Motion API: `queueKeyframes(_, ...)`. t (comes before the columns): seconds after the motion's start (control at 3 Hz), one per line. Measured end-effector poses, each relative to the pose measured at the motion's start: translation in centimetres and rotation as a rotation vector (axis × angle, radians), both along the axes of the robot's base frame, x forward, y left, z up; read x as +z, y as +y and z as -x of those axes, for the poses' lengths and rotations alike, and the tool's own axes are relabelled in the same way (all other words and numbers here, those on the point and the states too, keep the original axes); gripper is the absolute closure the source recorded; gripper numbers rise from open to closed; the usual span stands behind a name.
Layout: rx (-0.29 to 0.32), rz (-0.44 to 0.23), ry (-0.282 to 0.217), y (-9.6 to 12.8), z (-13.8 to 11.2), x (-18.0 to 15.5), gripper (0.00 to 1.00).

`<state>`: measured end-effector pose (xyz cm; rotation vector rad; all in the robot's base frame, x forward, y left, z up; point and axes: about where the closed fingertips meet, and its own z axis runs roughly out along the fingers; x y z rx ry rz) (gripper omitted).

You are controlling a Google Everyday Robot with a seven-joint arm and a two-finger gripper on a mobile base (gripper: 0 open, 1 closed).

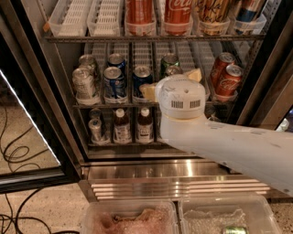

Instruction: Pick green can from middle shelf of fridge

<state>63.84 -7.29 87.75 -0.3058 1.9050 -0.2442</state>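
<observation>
The green can [168, 61] stands upright at the back of a lane on the middle shelf [114, 105] of the fridge [256, 87]. A second can top [173, 71] shows just in front of it. My gripper [171, 83] reaches into that lane, mostly hidden behind my white wrist [181, 100]. One pale yellow finger [148, 92] shows left of the wrist and the other at the upper right [195, 75], well apart, with the front can between them. Whether they touch a can is hidden.
Silver cans [85, 85] and blue Pepsi cans [115, 82] stand left of the gripper, red cola cans [226, 76] right. Tall cans [178, 13] stand in the rack above, small bottles [122, 126] in the rack below. The glass door [27, 137] hangs open left. Plastic bins [130, 218] sit below.
</observation>
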Motion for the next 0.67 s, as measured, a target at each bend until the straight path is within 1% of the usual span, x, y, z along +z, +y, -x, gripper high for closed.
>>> queueKeyframes(0.33, 0.014, 0.030, 0.000, 0.2, 0.0, 0.1, 0.00)
queueKeyframes(0.67, -0.027, 0.055, 0.051, 0.4, -1.6, -1.6, 0.00)
